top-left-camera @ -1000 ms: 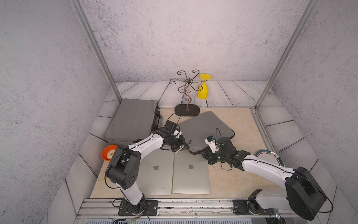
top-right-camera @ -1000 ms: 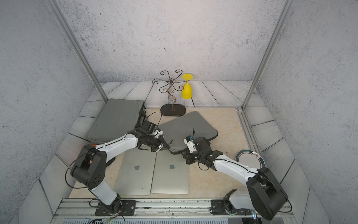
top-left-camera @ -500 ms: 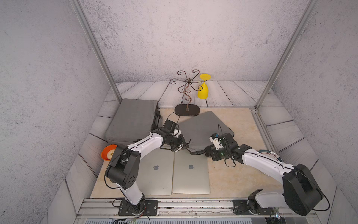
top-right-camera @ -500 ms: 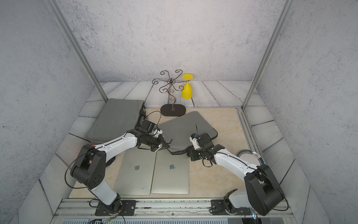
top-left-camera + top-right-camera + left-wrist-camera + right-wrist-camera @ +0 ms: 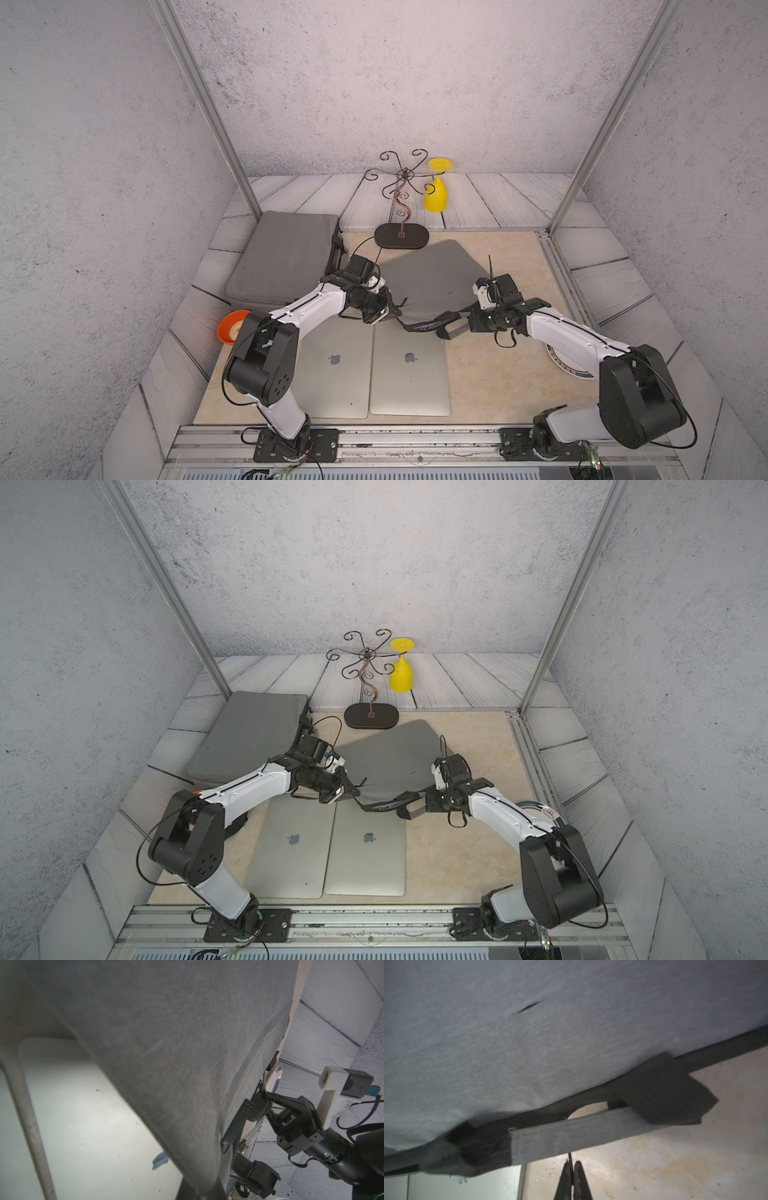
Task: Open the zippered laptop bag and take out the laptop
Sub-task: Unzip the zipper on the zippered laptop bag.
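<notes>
orange bowl (image 5: pixel 229 330): half hidden behind left arm (image 5: pixel 307 307)
plate (image 5: pixel 559 361): mostly under right arm (image 5: pixel 573 336)
laptop bag (image 5: pixel 550 1032): blurred, right wrist view

Yellow goblet (image 5: pixel 435 199), wire stand (image 5: pixel 401 237), orange bowl (image 5: pixel 226 332), plate (image 5: pixel 546 812)

— What carries it all?
— A table (image 5: pixel 490 199) of pale planks, with a beige slab (image 5: pixel 498 374) set into its middle.
— What lies on the slab?
— The stand (image 5: pixel 401 237) sits at the far edge. Just in front of it is a grey bag (image 5: pixel 432 270), lying askew. Farther in front are a laptop (image 5: pixel 332 374) and a second laptop (image 5: pixel 409 374), lids shut, side by side.
— And to the sides?
— Left of the stand is the other bag (image 5: pixel 286 249), lying flat. Well to the stand's front-left there's an orange bowl (image 5: pixel 230 328), and well to its front-right a plate (image 5: pixel 569 365) at the slab's edge. Both are partly hidden.
</notes>
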